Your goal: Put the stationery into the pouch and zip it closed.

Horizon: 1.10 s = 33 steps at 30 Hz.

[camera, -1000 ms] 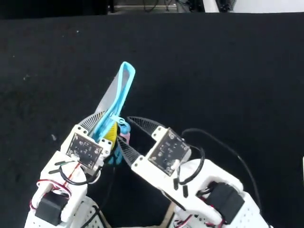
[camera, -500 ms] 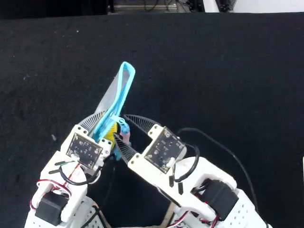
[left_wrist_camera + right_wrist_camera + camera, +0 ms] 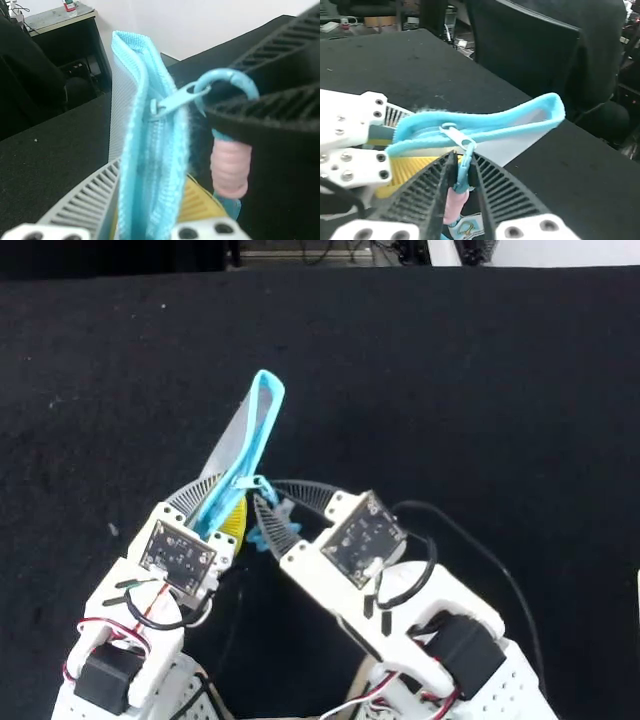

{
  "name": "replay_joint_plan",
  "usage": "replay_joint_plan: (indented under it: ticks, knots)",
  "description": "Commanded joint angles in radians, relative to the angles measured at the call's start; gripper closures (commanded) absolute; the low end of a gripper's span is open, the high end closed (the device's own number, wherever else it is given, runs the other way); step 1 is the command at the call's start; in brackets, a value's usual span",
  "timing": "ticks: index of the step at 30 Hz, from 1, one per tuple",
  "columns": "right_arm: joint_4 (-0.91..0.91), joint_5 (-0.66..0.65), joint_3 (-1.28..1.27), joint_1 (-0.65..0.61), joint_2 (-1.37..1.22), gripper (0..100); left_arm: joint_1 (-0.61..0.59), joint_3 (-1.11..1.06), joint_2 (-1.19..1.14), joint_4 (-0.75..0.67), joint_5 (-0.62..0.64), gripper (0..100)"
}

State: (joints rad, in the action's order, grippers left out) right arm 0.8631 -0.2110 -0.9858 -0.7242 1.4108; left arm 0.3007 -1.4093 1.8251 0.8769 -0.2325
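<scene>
Counter (image 3: 480, 390): a broad, matt black surface with a felt-like nap, seen from above beneath both arms.
Pouch (image 3: 255, 430): a flat, narrow case with pale, translucent, finely ribbed sides and a sky-blue woven band. It is held on edge, zip side up, and juts away from the arms over the counter.
Left claw (image 3: 222, 502): white plastic with a grey ribbed finger, pressed together on the near end of the pouch.
Right claw (image 3: 462, 160): two black, ridged, tapering fingers, brought nearly together and pinching the ring at their tips, just beside the left claw.
Yellow item (image 3: 415, 167): a flat piece with fine ridges, seen at the gripped end of the pouch. What it is cannot be told.
Zip slider (image 3: 172, 97): a small blue metal tab, seated on the woven band part-way along the pouch.
Ring (image 3: 227, 80): a curved, glossy blue loop hooked to the slider.
Bead (image 3: 229, 170): a pink, ribbed cylinder hung on the loop below the ring.
</scene>
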Motion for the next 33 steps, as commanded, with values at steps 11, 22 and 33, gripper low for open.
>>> replay_joint_plan:
  ticks: [11, 22, 33]
  knots:
    - [-0.143, 0.035, -0.018, 0.167, 0.015, 98.8, -0.001, -0.087, -0.008, 0.003, 0.012, 97]
    - [-0.368, 0.066, -0.150, 0.206, 0.005, 98.8, -0.001, -0.087, -0.008, 0.005, 0.012, 97]
    - [-0.508, 0.061, -0.193, 0.278, 0.005, 98.8, -0.001, -0.087, -0.008, 0.006, 0.014, 97]
